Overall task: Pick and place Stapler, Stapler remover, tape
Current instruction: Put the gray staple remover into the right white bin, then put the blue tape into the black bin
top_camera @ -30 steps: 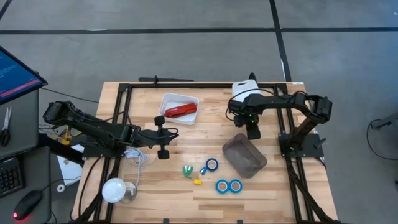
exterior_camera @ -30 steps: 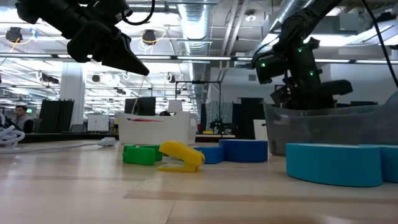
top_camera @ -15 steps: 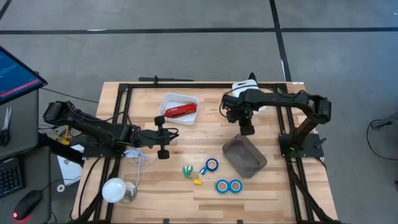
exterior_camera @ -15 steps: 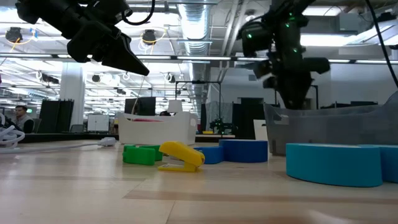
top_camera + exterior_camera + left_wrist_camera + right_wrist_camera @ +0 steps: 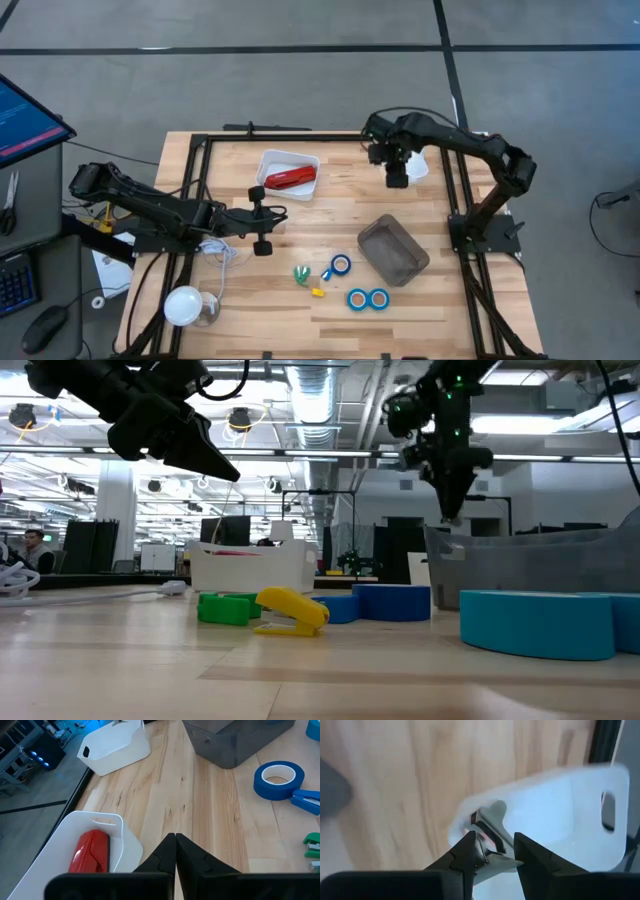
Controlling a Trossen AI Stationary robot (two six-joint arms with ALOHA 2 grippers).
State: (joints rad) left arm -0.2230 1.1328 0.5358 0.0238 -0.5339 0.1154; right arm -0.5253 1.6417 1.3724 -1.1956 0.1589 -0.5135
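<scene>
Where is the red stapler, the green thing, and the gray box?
red stapler (image 5: 290, 179), high view, middle of its red body.
green thing (image 5: 301, 272), high view, its centre.
gray box (image 5: 413, 266), high view, on its rim.

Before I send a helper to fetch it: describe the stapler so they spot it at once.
Find the wooden table, then the white bin at its far side, left of centre. The stapler lies inside: long, glossy, red, unlike the small blue tape rolls nearer the front.

Red stapler (image 5: 290, 178) lying flat in the white bin (image 5: 270, 162), far-left of table. Three blue tape rolls (image 5: 341, 265) flat on the wood near the front, two touching (image 5: 368, 298). Metal staple remover (image 5: 490, 837) pinched between the right gripper's (image 5: 492, 851) fingers.
</scene>
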